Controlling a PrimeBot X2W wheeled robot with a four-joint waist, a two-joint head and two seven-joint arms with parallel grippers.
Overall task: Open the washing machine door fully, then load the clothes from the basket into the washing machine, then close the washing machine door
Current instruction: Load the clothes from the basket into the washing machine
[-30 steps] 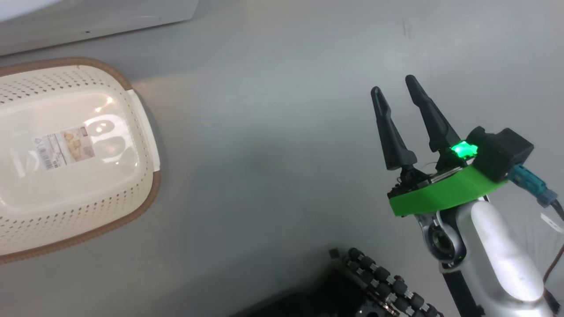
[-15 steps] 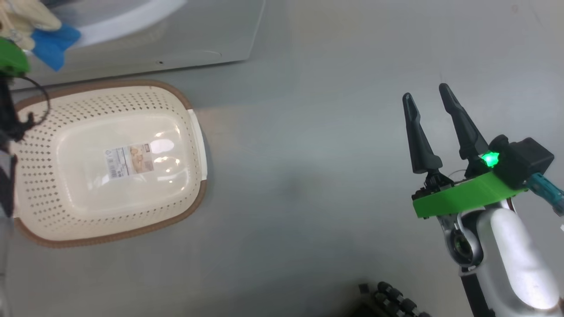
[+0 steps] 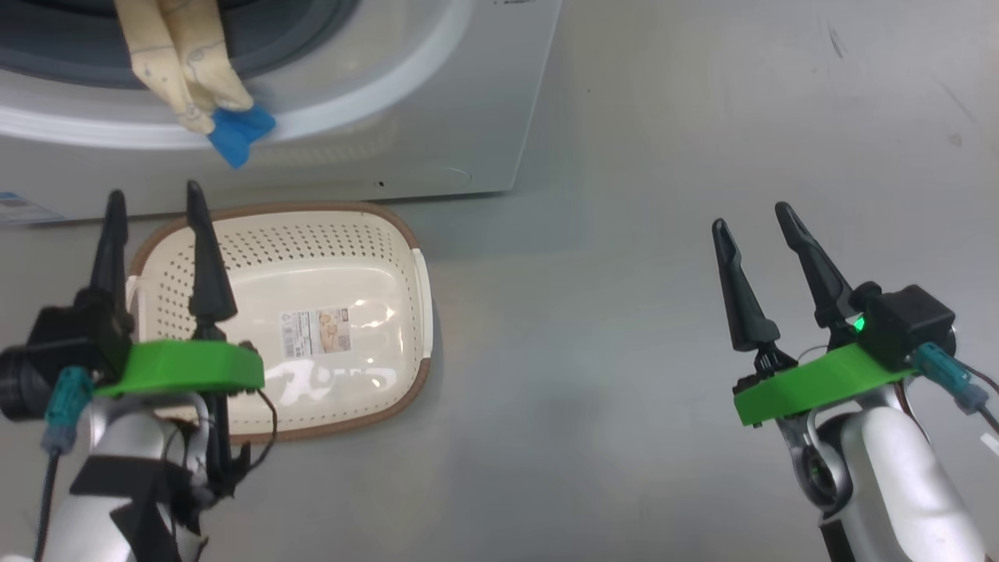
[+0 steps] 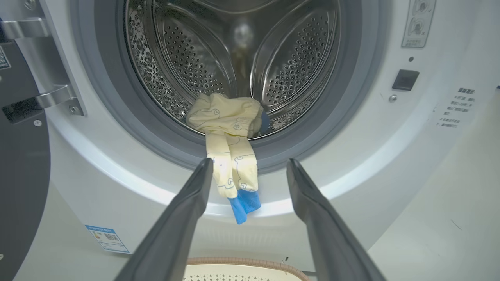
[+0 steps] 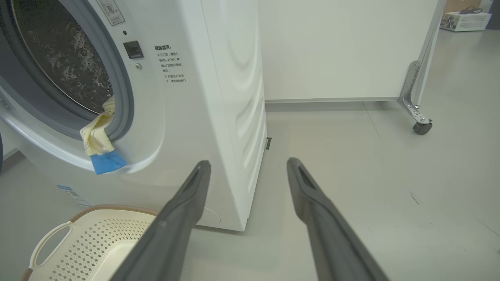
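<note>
Moved: mostly the head camera. It's swung up and over, so the washer front and the left arm are in shot now. The basket itself doesn't look shifted on the floor.
Left gripper (image 3: 154,193): jaws spread wide with nothing in them, hanging over the left end of the basket.
Right gripper (image 3: 751,216): same deal, wide open and empty, over bare grey floor (image 3: 624,328), well off to the right of the basket.
Basket (image 3: 335,242): on the floor just in front of the washer and completely empty. You can see straight down to the label sticker (image 3: 316,332) on its bottom.
Washer (image 4: 390,156): white front, small blue sticker (image 4: 107,238) low on the left.
Clothes (image 4: 230,156): pale yellow stuff bunched on the lower lip of the opening. One piece flops out over the grey seal (image 4: 343,97) and dangles down the front, blue patch at the bottom. It's only half in, tbh. Can't tell how many pieces are in that bundle.
Drum (image 4: 293,58): steel with holes all over, and bare apart from that bundle at its front edge.
Door (image 4: 21,187): swung open on the left side. Only a dark slab of it and the metal hinges show.
Further back: a white partition (image 5: 332,47) on a caster wheel (image 5: 422,128), past the washer's right side.
</note>
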